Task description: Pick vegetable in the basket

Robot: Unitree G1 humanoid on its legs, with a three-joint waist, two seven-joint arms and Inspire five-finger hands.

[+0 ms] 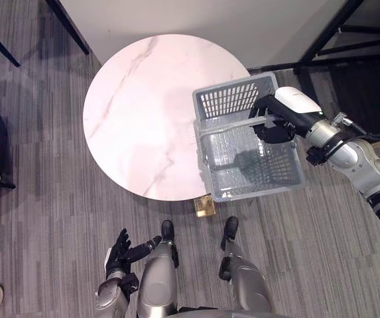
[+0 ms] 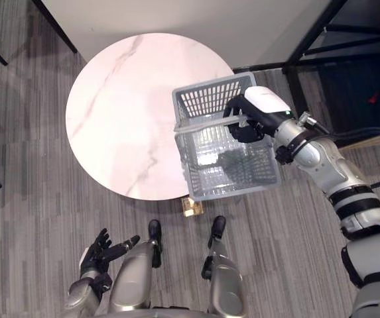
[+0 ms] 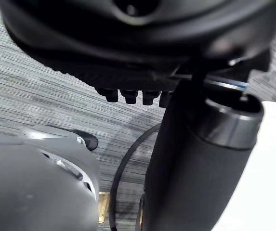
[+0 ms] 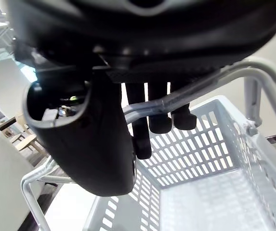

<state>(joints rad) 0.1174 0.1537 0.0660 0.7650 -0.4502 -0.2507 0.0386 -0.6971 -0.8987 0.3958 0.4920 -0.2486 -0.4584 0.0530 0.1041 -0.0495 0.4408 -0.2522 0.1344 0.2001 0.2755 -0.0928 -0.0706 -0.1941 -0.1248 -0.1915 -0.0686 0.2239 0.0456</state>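
My right hand (image 1: pixel 272 120) has its fingers (image 4: pixel 159 113) curled round the handle (image 4: pixel 210 84) of the grey basket (image 1: pixel 226 99), thumb closing from the other side, so the grip is a hook more than a squeeze. The basket sits at the right near side of the round marble counter (image 1: pixel 136 112), with its near right corner hanging past the rim; I cannot tell whether its base rests on the marble or is just lifted. I cannot place any vegetable from here. My left hand (image 1: pixel 118 255) hangs low by the near edge of the scene, fingers spread and holding nothing.

As I judge it, the step in hand is carrying the basket, and doing that well means seating the handle deep in the curl and raising it level, since a thin bail like this lets the load swing (and a tilted basket would tip towards the overhang).

For room, the left and middle of the counter offer the widest open marble. The tight side is the far right, where a black frame (image 1: pixel 322 40) stands near my forearm, so I would move leftward and inward, not out over the rim
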